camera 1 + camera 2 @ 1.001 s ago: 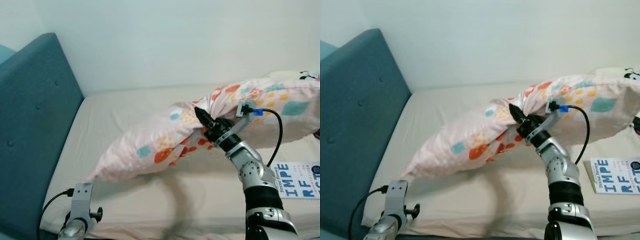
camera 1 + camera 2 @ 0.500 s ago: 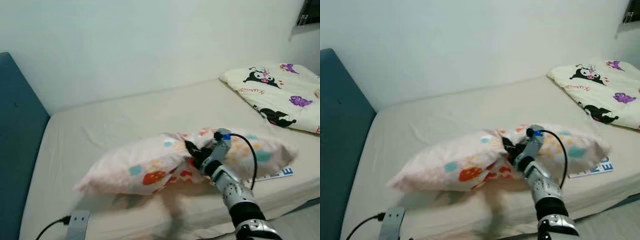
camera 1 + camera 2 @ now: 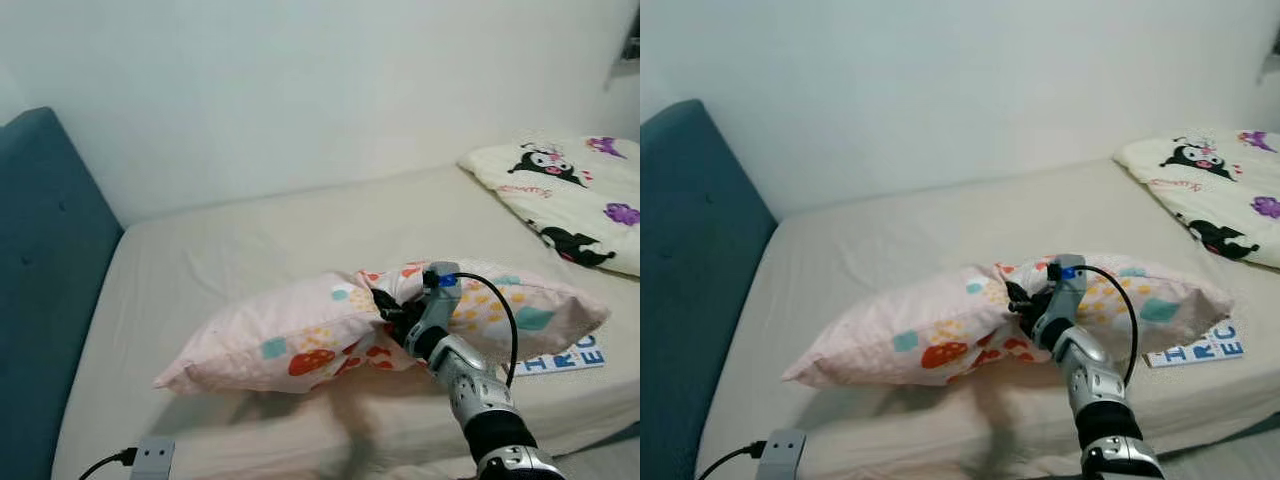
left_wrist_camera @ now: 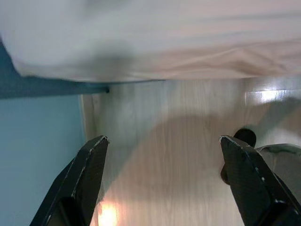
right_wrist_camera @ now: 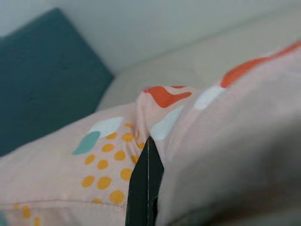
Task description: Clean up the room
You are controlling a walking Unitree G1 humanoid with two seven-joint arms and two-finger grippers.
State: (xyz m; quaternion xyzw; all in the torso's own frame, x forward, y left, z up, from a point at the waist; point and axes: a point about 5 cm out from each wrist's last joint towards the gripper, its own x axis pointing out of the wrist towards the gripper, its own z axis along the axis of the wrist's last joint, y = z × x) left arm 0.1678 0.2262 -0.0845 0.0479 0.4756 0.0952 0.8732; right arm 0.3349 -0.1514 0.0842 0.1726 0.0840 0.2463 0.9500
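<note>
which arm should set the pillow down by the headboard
Right. The right gripper is already pinched shut on the pillow; the left gripper hangs open over the floor beside the bed.

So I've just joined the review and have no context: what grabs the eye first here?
The pink patterned pillow held up over the near edge of the bed, pinched at its middle by the right gripper. Next, the cartoon-print pillow at the bed's far right, and the teal headboard on the left.

The pillow (image 3: 300,340) hides most of the book (image 3: 565,358), and the right hand (image 3: 385,312) is in plain view in front of the pillow.
</note>
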